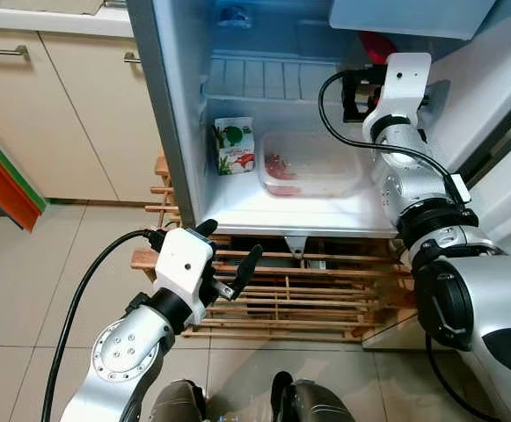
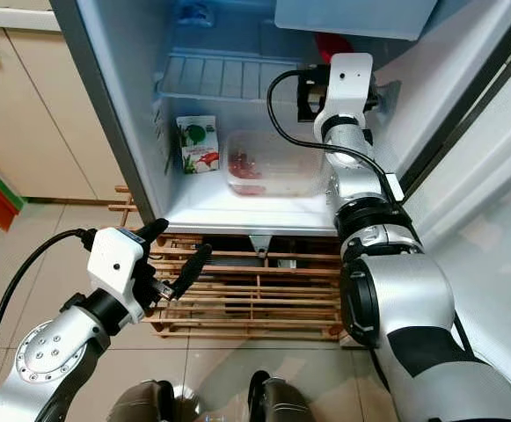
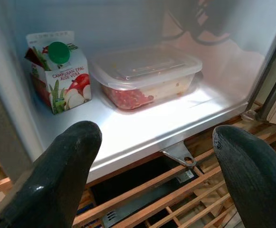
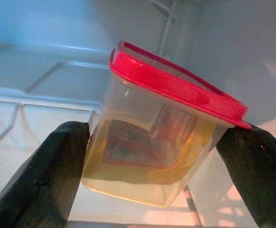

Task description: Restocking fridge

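Observation:
The small fridge [image 1: 178, 132] stands open in front of me. My right gripper [image 4: 157, 142] reaches deep inside at the level of the wire shelf [image 1: 264, 79] and is shut on a clear tub with a red lid [image 4: 176, 85], which is tilted and holds yellowish liquid. On the fridge floor [image 1: 264, 211] stand a juice carton with a green cap [image 1: 234, 145] and a flat clear box of red food [image 1: 312, 165]. My left gripper [image 1: 230, 246] hangs open and empty just below the fridge's front edge, facing the carton [image 3: 59, 69] and the box [image 3: 147, 76].
The fridge rests on a slatted wooden pallet [image 1: 299, 299] on a tiled floor. Beige cabinets [image 1: 79, 105] stand to the left. The open fridge door [image 1: 492, 97] flanks my right arm. A blue item [image 1: 235, 15] sits on the upper level.

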Tool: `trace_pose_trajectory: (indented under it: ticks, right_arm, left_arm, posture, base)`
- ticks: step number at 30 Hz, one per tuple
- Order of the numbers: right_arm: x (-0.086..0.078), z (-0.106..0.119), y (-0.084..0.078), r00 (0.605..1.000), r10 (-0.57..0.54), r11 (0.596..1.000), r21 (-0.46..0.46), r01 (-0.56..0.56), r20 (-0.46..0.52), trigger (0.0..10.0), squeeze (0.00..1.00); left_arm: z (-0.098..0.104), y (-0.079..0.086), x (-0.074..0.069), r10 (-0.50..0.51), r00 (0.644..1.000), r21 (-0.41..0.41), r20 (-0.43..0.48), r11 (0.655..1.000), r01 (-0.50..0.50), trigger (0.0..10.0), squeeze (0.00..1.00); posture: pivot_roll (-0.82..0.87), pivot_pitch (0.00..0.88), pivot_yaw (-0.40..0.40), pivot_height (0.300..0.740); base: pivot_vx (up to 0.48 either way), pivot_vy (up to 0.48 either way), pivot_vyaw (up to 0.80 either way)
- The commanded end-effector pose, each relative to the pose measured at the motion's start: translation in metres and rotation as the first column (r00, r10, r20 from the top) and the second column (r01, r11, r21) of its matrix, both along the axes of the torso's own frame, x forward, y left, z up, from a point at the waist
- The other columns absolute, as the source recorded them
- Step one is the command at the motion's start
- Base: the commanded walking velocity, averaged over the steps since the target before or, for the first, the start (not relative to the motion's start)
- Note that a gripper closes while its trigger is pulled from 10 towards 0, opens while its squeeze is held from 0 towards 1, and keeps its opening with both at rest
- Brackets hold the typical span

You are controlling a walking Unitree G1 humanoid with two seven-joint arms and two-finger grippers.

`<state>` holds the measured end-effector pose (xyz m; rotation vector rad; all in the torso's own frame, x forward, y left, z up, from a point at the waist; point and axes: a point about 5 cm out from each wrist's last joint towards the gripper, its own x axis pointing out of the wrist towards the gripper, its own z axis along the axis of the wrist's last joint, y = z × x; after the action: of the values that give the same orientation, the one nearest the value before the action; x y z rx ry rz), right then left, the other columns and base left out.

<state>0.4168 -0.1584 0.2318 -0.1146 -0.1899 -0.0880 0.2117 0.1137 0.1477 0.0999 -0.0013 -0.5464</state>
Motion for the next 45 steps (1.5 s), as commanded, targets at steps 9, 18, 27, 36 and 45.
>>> trace_pose_trajectory:
  ticks: [9, 18, 27, 36, 45]
  right_arm:
    - [-0.007, -0.032, -0.039, 0.972, -0.186, 0.983, -0.029, 0.183, -0.141, 10.0, 1.0]
    - [-0.011, -0.032, -0.057, 0.951, -0.28, 0.958, -0.097, 0.269, -0.132, 10.0, 1.0]
    - [-0.011, -0.035, -0.053, 0.954, -0.263, 0.964, -0.077, 0.254, -0.145, 10.0, 1.0]
    - [-0.009, -0.038, -0.046, 0.96, -0.197, 0.959, 0.163, 0.231, -0.201, 10.0, 1.0]
    - [-0.007, -0.026, -0.034, 0.974, -0.156, 0.959, 0.211, 0.19, -0.166, 10.0, 0.0]
  left_arm:
    - [-0.003, -0.002, 0.0, 0.001, 1.0, -0.011, -0.017, 1.0, -0.001, 10.0, 0.0]
    - [-0.003, -0.002, 0.0, 0.004, 1.0, -0.014, -0.021, 1.0, -0.005, 10.0, 0.0]
    - [-0.003, -0.002, 0.0, 0.003, 1.0, -0.016, -0.021, 1.0, -0.003, 10.0, 0.0]
    - [-0.003, -0.003, 0.001, 0.001, 1.0, -0.015, -0.021, 1.0, -0.002, 10.0, 0.0]
    - [-0.005, -0.004, 0.0, 0.003, 1.0, -0.02, -0.022, 1.0, -0.004, 10.0, 0.0]
  posture:
    - [0.1, 0.211, -0.078, 0.74]
    - [0.1, 0.215, -0.078, 0.74]
    - [0.1, 0.214, -0.078, 0.74]
    - [0.1, 0.212, -0.083, 0.74]
    - [0.09, 0.205, -0.097, 0.74]
  base:
    - [0.0, 0.0, 0.0]
    - [0.0, 0.0, 0.0]
    - [0.0, 0.0, 0.0]
    - [0.0, 0.0, 0.0]
    - [0.0, 0.0, 0.0]
